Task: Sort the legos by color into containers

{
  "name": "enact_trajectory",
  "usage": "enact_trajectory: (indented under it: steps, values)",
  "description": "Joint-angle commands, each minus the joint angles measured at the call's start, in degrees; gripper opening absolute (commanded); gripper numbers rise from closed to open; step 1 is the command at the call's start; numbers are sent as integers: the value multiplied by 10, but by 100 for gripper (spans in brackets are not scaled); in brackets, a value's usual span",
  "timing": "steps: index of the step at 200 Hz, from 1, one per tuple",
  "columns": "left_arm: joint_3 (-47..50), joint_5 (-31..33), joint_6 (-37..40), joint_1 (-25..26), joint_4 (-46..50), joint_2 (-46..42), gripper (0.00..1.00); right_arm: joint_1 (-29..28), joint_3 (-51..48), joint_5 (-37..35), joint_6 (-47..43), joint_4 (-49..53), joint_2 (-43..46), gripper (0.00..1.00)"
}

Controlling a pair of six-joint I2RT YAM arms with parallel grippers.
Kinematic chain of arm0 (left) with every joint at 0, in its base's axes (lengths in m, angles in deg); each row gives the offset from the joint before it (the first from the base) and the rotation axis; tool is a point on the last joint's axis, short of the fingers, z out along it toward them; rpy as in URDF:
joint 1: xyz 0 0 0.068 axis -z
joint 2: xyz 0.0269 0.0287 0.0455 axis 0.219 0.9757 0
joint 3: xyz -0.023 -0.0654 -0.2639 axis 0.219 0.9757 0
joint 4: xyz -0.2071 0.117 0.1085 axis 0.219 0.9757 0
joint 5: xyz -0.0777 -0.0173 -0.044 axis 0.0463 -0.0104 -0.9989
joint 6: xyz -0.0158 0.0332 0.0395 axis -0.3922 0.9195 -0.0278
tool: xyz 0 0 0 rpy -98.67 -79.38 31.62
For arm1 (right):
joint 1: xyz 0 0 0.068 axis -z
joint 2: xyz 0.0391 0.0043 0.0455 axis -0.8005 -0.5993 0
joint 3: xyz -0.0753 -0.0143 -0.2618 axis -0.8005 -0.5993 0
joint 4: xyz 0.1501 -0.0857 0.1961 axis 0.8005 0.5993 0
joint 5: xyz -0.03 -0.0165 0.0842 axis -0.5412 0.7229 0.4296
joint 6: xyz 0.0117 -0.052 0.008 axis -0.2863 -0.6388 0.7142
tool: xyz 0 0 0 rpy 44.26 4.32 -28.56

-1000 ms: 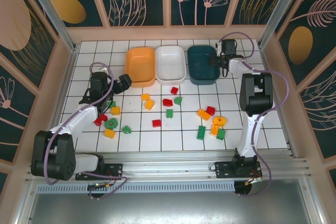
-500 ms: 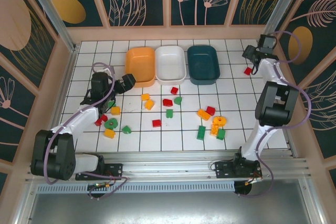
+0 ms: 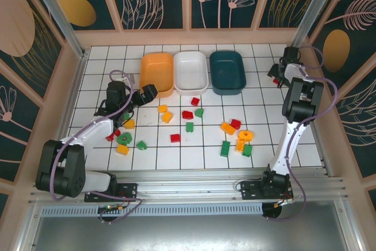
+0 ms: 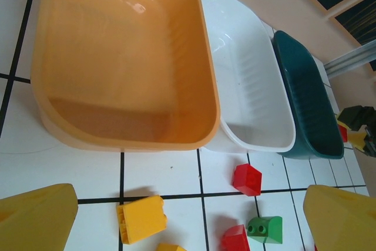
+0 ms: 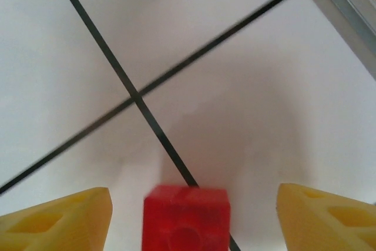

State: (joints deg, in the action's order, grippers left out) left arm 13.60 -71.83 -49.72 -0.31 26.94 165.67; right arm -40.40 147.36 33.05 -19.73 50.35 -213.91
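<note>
Three containers stand side by side at the back: an orange tub (image 3: pixel 157 74), a white tub (image 3: pixel 191 72) and a dark teal tub (image 3: pixel 228 72), all empty. Red, green and yellow legos (image 3: pixel 188 114) lie scattered on the tiles in front of them. My left gripper (image 3: pixel 148 92) hovers open just before the orange tub (image 4: pixel 117 57), with a yellow brick (image 4: pixel 141 218) and a red brick (image 4: pixel 247 178) below it. My right gripper (image 3: pixel 275 76) is at the far right of the table, open around a lone red brick (image 5: pixel 185 218), with a gap on each side.
More bricks cluster at the left (image 3: pixel 122 139) and at the right (image 3: pixel 238 139) of the tiled table. The wooden wall and a metal frame post (image 5: pixel 346 4) run close beside the right gripper.
The right arm swung from the teal tub to the table's far right, where a red brick now lies between its fingers. The left gripper crept a little toward the tubs.
</note>
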Motion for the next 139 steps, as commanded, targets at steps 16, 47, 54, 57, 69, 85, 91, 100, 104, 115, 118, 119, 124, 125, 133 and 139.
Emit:
enact_trajectory:
  steps: [16,47,54,57,69,85,91,100,104,115,118,119,124,125,133,139]
  values:
    - [2,-6,-10,3,-22,-2,98,0,44,2,6,34,-31,51]
    - [-3,-1,-4,3,-14,-4,98,-4,16,7,12,23,-18,47]
    - [-4,0,-4,3,-13,-4,98,-5,9,5,14,19,-14,47]
    - [-5,1,-3,3,-13,-3,98,-6,6,3,13,18,-13,47]
    - [-7,-3,-5,3,-13,-2,98,-7,-4,-2,14,15,-7,48]
    - [-7,-5,-5,3,-13,-3,98,-7,-22,0,19,3,0,46]
    - [-6,-5,-5,3,-13,-3,98,-7,-24,6,20,3,0,44]
    - [-5,-5,-4,3,-11,-3,98,-9,-26,7,20,-2,0,36]
    - [-5,-5,-4,3,-10,-4,98,-10,-27,4,20,-4,0,33]
    - [-5,-5,-3,3,-7,-5,98,-12,-21,-7,17,1,1,24]
    - [-5,-5,-2,3,-7,-6,98,-13,-21,-9,17,1,4,22]
    - [-5,-5,-2,3,-7,-6,98,-13,-21,-9,17,0,5,22]
    - [-5,-3,-1,3,-6,-7,98,-14,-26,-9,19,-5,13,20]
    - [-4,-3,-1,3,-6,-8,98,-14,-27,-9,19,-7,16,20]
    - [-2,2,-1,3,-4,-9,98,-17,-43,-6,23,-20,36,19]
    - [0,5,-1,3,-4,-11,98,-22,-54,-6,24,-28,52,18]
